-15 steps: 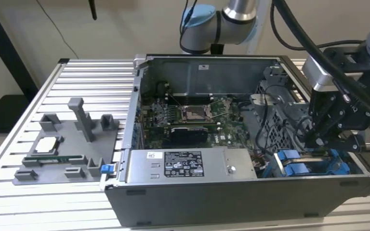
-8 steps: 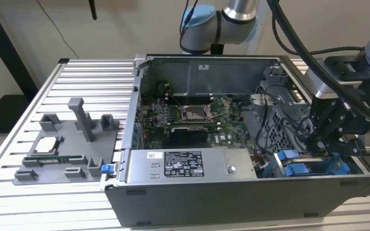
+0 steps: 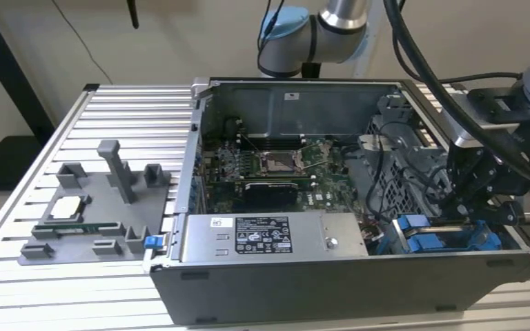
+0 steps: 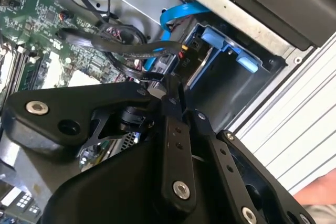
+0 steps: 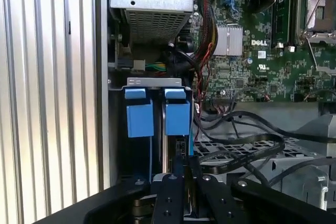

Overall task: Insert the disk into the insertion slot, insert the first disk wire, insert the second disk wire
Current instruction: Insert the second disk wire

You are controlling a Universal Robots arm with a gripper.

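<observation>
Disk (image 5: pixel 176 153) sits edge-up in the blue-fitted slot (image 5: pixel 157 111), directly at the gripper (image 5: pixel 181 174), whose fingers look closed together.

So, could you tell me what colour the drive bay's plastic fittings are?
Bright blue fittings, clearest in the first wrist view.

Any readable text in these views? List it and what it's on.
White label on the power-supply box: print too small to read.
Sticker on the case back wall: too small to read.
Motherboard white markings, first wrist view: a "DELL" logo, and tiny codes, not reliably quotable.
</observation>
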